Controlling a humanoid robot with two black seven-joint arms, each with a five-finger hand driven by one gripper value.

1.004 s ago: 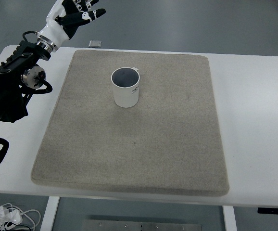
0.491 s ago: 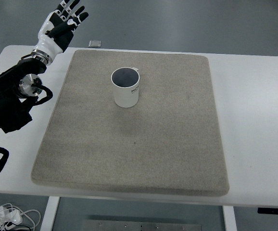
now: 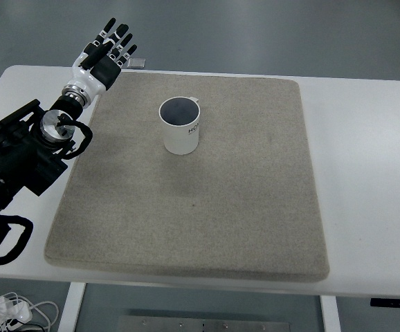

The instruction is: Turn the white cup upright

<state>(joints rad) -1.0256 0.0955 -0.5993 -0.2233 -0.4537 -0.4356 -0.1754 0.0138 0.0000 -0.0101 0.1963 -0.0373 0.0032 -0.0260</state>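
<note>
One white cup (image 3: 181, 127) stands upright on a grey mat (image 3: 193, 207), its dark open mouth facing up and dark lettering showing on its right side. The mat covers most of a white table (image 3: 366, 173), whose near edge gives way to a tangle of white cable (image 3: 6, 309) at the lower left. The cup sits in the far half of the mat, a little left of centre, touching nothing but the mat. To its left, the robot's black left arm (image 3: 20, 155) reaches in from the left edge and angles toward the far side. Its left hand (image 3: 104, 57) hovers over the mat's far left corner, fingers (image 3: 120, 40) spread and straight, grasping nothing, well apart from the cup. Just beyond the hand, a small grey object (image 3: 138, 63) lies past the mat's far edge.
</note>
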